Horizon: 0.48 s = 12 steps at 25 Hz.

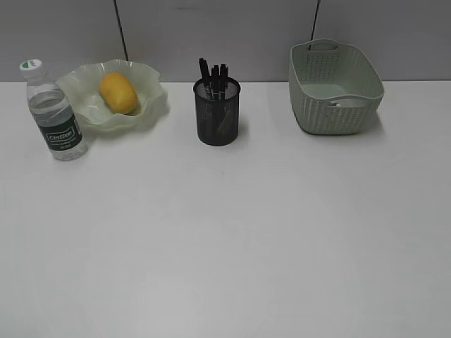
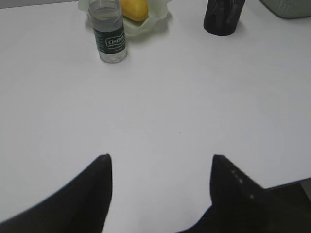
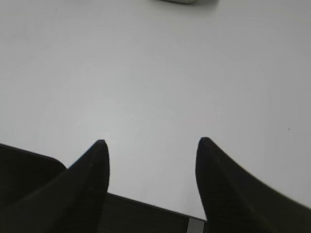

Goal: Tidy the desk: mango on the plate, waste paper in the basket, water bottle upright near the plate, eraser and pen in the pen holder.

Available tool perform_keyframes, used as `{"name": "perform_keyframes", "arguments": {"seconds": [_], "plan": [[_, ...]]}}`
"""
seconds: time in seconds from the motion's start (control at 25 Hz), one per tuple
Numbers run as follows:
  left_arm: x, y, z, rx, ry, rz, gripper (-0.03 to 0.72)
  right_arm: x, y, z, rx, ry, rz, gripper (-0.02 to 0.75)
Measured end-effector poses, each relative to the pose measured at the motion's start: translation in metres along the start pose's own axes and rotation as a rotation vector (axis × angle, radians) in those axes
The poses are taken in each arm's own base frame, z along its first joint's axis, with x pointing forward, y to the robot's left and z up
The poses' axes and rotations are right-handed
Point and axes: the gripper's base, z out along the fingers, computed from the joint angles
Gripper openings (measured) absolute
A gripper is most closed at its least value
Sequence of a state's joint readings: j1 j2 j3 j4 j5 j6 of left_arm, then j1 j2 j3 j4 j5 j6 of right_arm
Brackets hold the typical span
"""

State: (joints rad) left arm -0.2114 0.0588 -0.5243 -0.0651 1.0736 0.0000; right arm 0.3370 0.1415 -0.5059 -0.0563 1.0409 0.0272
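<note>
A desk (image 1: 225, 239) is seen from the front, with four items lined up along its back edge. At far left a water bottle (image 1: 55, 113) is stood upright, just beside a plate (image 1: 144, 105) to its right. A mango (image 1: 118, 92) is held in the plate. A pen holder (image 1: 217, 113) with pens (image 1: 213, 76) in it is placed at centre. A basket (image 1: 335, 88) is set at right, well apart.

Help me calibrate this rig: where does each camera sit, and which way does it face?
Exterior: in front, above desk, slanting down; no robot parts visible.
Left wrist: low over desk, facing water bottle, plate; open left gripper shows.
Right wrist: low, facing bare desk; open right gripper shows.
Exterior and left wrist share bottle, mango, pen holder.
</note>
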Motion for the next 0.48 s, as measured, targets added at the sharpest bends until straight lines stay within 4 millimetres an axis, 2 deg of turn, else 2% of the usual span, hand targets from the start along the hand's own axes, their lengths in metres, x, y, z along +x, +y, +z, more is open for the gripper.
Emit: {"name": "perform_keyframes", "arguments": {"seconds": [0.48], "plan": [[-0.0001,0.0000,0.0000,0.000,-0.001,0.000,0.438,0.0000,0.0001,0.0000,-0.001,0.000,0.002,0.456]]}}
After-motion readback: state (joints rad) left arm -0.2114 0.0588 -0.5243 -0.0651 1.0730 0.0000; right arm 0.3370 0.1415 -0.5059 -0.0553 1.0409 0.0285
